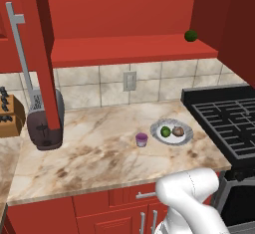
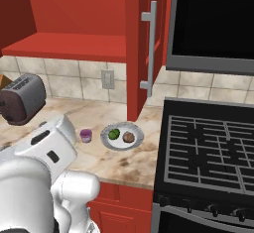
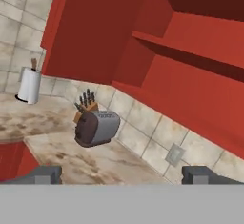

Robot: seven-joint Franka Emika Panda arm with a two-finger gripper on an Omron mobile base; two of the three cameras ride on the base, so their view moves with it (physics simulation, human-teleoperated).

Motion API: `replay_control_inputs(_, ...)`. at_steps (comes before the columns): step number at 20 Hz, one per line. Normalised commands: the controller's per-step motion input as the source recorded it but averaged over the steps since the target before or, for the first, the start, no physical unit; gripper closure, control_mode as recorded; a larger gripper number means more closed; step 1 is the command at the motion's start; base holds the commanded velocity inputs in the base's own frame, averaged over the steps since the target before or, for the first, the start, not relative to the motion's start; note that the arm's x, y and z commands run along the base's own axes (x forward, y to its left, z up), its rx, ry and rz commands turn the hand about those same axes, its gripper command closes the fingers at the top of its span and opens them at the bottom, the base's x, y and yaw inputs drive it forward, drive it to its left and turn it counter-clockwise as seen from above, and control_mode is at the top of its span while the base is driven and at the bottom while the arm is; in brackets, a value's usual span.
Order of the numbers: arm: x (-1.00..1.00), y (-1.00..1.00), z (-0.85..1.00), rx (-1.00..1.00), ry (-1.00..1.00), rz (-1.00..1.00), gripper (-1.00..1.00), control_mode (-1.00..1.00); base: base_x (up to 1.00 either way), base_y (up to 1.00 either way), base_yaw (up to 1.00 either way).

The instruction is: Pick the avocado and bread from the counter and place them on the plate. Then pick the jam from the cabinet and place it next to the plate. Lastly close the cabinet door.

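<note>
Beige tiled backsplash (image 1: 89, 86) with wall outlet (image 1: 129, 80), black stove (image 2: 208, 152), toaster (image 1: 46, 123), knife block (image 1: 10, 114)

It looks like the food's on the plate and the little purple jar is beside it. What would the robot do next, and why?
Probably swing the pincer toward the open cabinet door to push it shut. The avocado and bread lie on the plate, and the jam stands on the counter beside it, so only the door seems left. The pincer is open and holds nothing.
</note>
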Motion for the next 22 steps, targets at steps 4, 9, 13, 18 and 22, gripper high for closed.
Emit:
replay_control_inputs(4,-0.43,-0.76,0.01,0.09,-0.22,0.29,-1.00,-1.00,0.00,0.00,0.00)
replay_control_inputs(9,-0.42,-0.75,0.00,0.07,-0.21,0.22,-1.00,-1.00,0.00,0.00,0.00)
replay_control_inputs(13,-0.11,-0.72,0.00,0.04,-0.21,0.19,-1.00,-1.00,0.00,0.00,0.00)
replay_control_inputs(18,0.20,-0.52,0.00,0.02,-0.24,0.13,-1.00,-1.00,0.00,0.00,0.00)
replay_control_inputs(22,0.56,-0.27,0.00,0.01,-0.24,0.07,-1.00,-1.00,0.00,0.00,0.00)
